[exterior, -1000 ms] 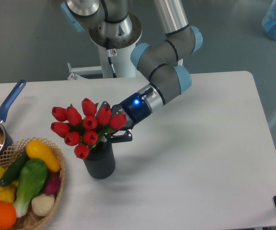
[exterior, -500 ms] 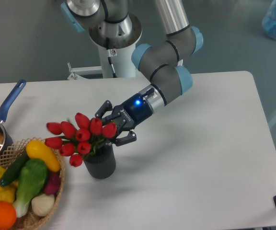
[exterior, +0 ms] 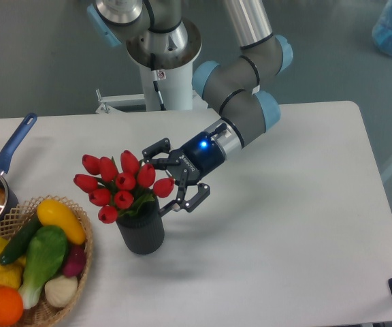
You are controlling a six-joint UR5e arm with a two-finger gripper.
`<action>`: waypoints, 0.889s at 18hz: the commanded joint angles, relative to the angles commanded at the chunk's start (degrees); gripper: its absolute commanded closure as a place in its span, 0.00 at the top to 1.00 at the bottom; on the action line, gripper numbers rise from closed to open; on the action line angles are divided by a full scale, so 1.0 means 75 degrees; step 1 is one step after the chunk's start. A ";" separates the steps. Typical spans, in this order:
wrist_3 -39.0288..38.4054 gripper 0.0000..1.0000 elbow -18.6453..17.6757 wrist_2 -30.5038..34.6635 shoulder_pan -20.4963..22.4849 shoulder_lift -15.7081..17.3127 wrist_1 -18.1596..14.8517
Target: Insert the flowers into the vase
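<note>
The flowers point(exterior: 119, 184), red tulips with green leaves, stand in the dark ribbed vase point(exterior: 141, 232) at the front left of the table, their buds leaning a little to the left over its mouth. My gripper point(exterior: 171, 176) hangs just right of the bunch with its black fingers spread wide. It is open and nothing is held between the fingers. The stems are hidden inside the vase.
A wicker basket point(exterior: 80, 262) of vegetables sits at the front left corner, close to the vase. A blue-handled pan point(exterior: 11, 151) lies behind it at the left edge. The white table point(exterior: 284, 225) stretches to the right.
The gripper opened and let go of the flowers, then drew back a little to the right. The bunch settled more upright in the vase.
</note>
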 joint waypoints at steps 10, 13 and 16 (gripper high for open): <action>-0.0948 1.00 0.0550 0.2084 0.1487 0.0597 -0.0012; -0.1125 1.00 0.1018 0.3125 0.1804 0.0692 -0.0012; -0.1043 1.00 0.1160 0.4146 0.2190 0.0925 0.0000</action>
